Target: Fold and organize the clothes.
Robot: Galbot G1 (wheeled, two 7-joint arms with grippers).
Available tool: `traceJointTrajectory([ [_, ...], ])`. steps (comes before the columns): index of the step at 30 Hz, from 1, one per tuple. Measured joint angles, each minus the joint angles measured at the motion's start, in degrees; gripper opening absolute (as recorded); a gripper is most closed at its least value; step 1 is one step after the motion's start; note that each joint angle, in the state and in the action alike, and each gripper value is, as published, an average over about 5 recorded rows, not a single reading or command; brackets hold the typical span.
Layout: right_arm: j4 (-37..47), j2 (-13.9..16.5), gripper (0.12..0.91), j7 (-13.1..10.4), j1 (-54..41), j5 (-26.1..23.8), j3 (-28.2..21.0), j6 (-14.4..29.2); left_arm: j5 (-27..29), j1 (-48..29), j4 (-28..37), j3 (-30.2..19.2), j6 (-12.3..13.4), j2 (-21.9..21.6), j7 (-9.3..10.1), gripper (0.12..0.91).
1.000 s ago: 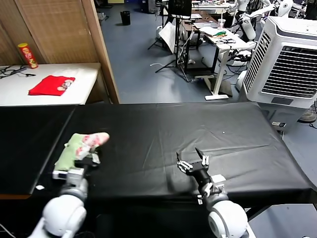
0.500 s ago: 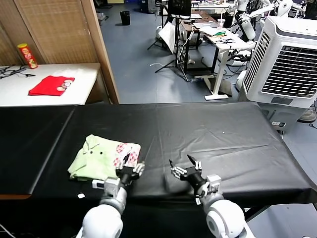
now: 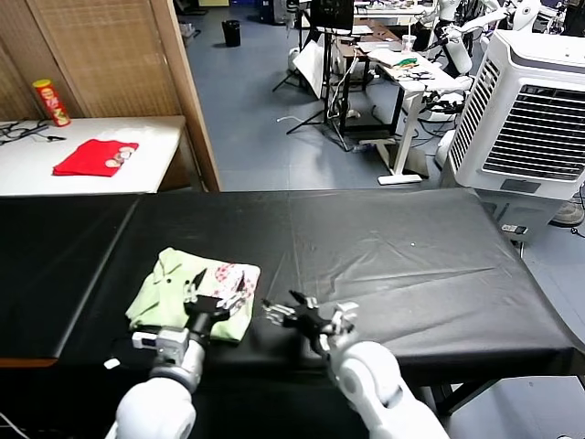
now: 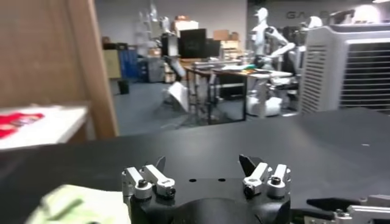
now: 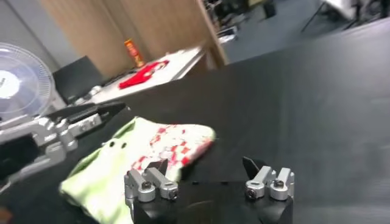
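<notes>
A long table covered with a black, slightly wrinkled cloth [image 3: 393, 256] carries one folded pale green short-sleeved shirt with a pink-red floral patch [image 3: 174, 294], lying flat near its front edge, on the robot's left side

Thin cloth shirt [image 3: 187, 294], matt black tablecloth [image 3: 384, 247]

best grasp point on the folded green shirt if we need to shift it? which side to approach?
Probably the shirt's near edge, by the floral patch, approached low from the robot's side. It lies flat in a folded bundle on the black table, and the open left gripper is already over that edge.
</notes>
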State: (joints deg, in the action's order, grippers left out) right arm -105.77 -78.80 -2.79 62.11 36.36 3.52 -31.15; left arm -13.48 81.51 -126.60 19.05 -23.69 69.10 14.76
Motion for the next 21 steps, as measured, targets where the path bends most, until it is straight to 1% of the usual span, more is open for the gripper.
traceJointTrajectory([
  [3,3.5,-1.5,0.794,0.2,-2.7,0.7,-1.9,0.0,0.2,1.1,-0.4,1.0,0.2,0.2,0.78,0.798],
  [4,4.4,-1.9,0.780,0.2,-3.4,0.9,-2.4,0.0,0.2,1.4,-0.5,1.3,0.2,0.3,0.90,0.798],
  [6,6.0,-2.6,0.719,0.1,-4.5,1.5,-3.2,-0.1,0.3,2.1,-0.9,1.7,0.3,0.5,1.04,0.798],
  [11,8.6,-3.5,0.460,0.1,-6.0,2.2,-4.1,-0.2,1.2,3.7,-1.7,3.1,1.0,0.9,1.15,0.798],
  [13,9.0,-3.5,0.359,0.6,-6.2,1.6,-4.1,0.1,1.5,4.3,-2.0,3.5,1.3,1.0,1.21,0.798],
  [15,9.3,-3.2,0.259,1.8,-6.4,-0.1,-4.0,1.0,1.7,4.9,-2.3,3.8,1.5,1.2,1.33,0.798],
  [16,9.3,-2.9,0.205,2.8,-6.5,-1.4,-3.9,1.6,1.8,5.1,-2.4,3.9,1.7,1.3,1.42,0.798],
  [17,9.3,-2.5,0.167,3.8,-6.7,-2.8,-3.7,2.3,2.1,5.4,-2.4,4.0,1.9,1.4,1.52,0.798],
  [19,9.2,-1.4,0.125,5.8,-7.2,-6.2,-3.4,3.9,2.5,5.8,-2.3,4.2,2.4,1.5,1.86,0.798],
  [21,8.8,0.5,0.121,7.7,-7.6,-10.1,-2.9,5.5,2.7,6.1,-2.1,4.2,2.7,1.6,2.41,0.798],
])
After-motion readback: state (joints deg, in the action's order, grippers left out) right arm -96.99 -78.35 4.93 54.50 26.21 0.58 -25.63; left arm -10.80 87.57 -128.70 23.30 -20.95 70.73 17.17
